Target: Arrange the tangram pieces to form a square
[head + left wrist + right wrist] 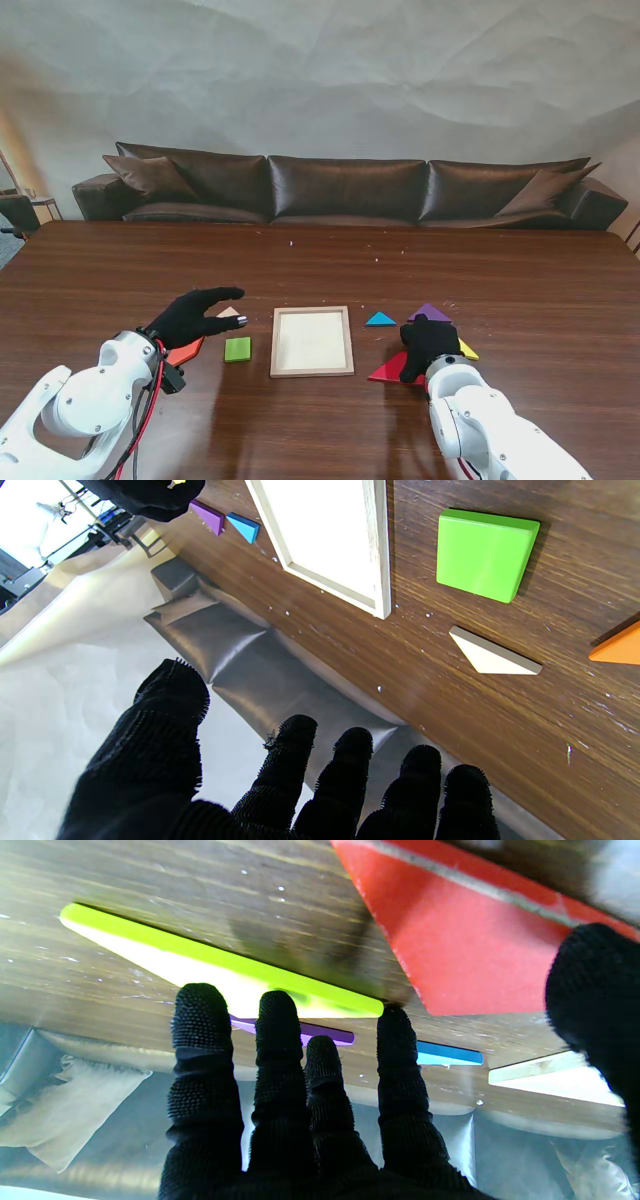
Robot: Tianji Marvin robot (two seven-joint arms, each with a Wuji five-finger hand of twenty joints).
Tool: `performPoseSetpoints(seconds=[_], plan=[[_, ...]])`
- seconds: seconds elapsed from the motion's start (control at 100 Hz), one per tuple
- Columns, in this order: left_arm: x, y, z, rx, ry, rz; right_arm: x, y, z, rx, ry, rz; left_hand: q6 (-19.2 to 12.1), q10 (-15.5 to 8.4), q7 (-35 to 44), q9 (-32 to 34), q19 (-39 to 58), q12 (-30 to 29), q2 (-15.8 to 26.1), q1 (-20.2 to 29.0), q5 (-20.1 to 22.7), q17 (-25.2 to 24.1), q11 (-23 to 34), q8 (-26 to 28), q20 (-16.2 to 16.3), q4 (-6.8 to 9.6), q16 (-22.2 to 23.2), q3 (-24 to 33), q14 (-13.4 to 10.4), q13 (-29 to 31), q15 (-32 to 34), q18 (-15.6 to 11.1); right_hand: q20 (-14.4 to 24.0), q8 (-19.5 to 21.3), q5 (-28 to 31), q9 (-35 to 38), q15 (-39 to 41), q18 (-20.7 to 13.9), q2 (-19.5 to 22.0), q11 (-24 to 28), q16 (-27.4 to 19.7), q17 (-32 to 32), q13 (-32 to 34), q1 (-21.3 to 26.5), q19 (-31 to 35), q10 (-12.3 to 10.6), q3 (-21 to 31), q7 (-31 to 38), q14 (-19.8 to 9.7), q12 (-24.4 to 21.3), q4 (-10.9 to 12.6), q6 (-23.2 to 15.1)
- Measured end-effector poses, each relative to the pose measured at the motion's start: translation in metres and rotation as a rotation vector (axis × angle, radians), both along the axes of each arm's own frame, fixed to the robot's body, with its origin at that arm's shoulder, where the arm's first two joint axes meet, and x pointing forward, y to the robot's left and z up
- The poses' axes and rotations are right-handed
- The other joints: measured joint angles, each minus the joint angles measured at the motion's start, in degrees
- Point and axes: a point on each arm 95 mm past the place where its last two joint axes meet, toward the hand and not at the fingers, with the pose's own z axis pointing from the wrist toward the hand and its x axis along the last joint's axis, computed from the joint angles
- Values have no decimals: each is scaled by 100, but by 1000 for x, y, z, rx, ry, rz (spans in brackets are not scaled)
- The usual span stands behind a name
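The square wooden frame [312, 342] lies unfilled at the middle of the table [540, 290], and our tangram pieces are still scattered to either side of it. On the right, the red triangle [385, 372] sits near us beside the frame, with the yellow triangle [468, 350], the purple piece [430, 312] and the blue triangle [380, 320] farther out. Our right hand [426, 345] hangs low over the red and yellow pieces, fingers [280, 1040] extended and thumb set apart; we judge it is lining up on the red triangle, though we cannot tell whether it touches anything, and it holds nothing. On the left, the green square [238, 349] rests just beside the frame, the white triangle [492, 652] a little farther off and the orange piece [186, 351] partly under our wrist. Our left hand [193, 315] hovers spread and empty above them, likely kept clear while the right works. No piece is in the frame yet.
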Motion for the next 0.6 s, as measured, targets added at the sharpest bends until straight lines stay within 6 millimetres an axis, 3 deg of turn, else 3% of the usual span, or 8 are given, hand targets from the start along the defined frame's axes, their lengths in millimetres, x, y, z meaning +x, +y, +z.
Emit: performPoseSetpoints(seconds=[0.48, 0.6], plan=[[0, -1, -1, 1, 10, -2, -4, 2, 0, -8, 5, 16, 0, 2, 0, 1, 0, 6, 59, 1, 0, -3, 0, 0, 1, 0, 0, -69, 0, 0, 0, -1, 0, 0, -119, -65, -38, -3, -71, -10, -41, 0, -81, -4, 1, 0, -109, -130, 74, -93, -45, 139], [0, -1, -1, 0, 10, -3, -5, 3, -1, -13, -1, 22, 0, 2, 0, 1, 0, 6, 59, 1, 1, -3, 0, 0, 1, 0, 0, -69, 0, 0, 0, -1, 0, 0, -117, -65, -38, -5, -353, -10, -42, 0, -81, -58, 1, 0, -106, -128, 77, -104, -50, 186]])
